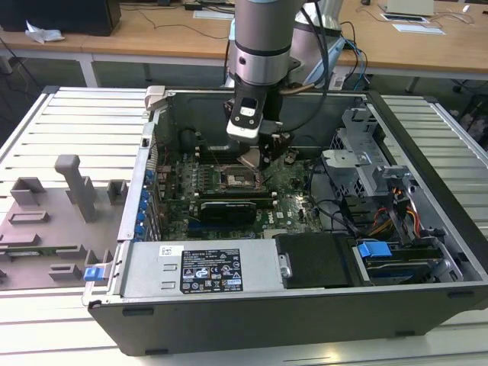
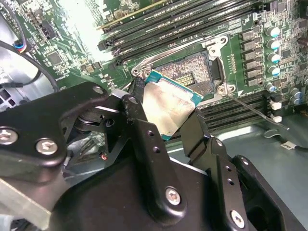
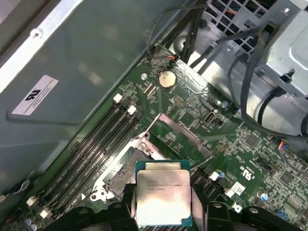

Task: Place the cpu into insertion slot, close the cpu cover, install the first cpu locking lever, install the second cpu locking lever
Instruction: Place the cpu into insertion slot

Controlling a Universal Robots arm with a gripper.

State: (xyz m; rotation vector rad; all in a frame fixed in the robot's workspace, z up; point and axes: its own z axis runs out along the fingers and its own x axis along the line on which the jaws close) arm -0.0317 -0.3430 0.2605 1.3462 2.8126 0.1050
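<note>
The cpu [image 3: 161, 197] is being held between the two black fingers [image 3: 126, 204] of the gripper [image 3: 162, 206], which is clenching it by two opposite edges. Its pale metal top is facing the camera in both wrist views. In the second wrist view the cpu [image 2: 168, 108] is hanging tilted, just beside and partly over the insertion slot [image 2: 190, 72]. Whether its lower corner is touching the grey rim is hard to tell.

The slot is lying open near the middle of the motherboard [image 3: 192, 103], with its contact field showing. What looks like the cpu cover [image 3: 187, 136] is standing raised along the slot's far edge. A thin metal lever [image 2: 255, 111] is sticking out from one corner of the socket, clear of the board.

Long black memory slots [image 3: 96, 139] are running along both sides of the socket. In the exterior view the arm is reaching down into the open computer case [image 1: 229, 320].
</note>
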